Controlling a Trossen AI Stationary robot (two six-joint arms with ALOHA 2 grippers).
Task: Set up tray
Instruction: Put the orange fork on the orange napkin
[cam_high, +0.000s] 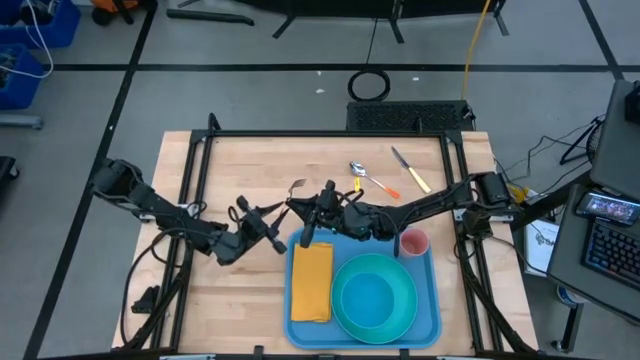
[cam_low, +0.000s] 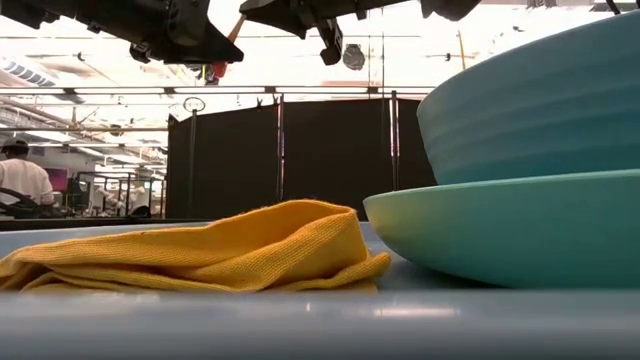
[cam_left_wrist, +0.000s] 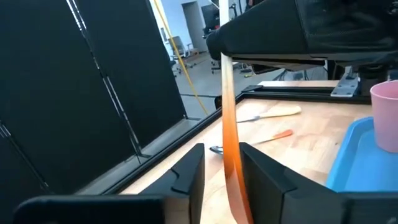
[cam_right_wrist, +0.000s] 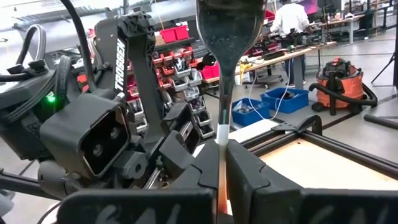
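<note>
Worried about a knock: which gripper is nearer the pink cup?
Right. The right gripper, holding the fork, is left of the pink cup; the left gripper is farther left.

Smooth glossy blue plastic tray (cam_high: 437, 318), smooth teal plate (cam_high: 374, 297), soft woven orange-yellow cloth napkin (cam_high: 311, 282), pale matt wooden table (cam_high: 240, 300), shiny metal spoon (cam_high: 361, 172) with orange handle
</note>
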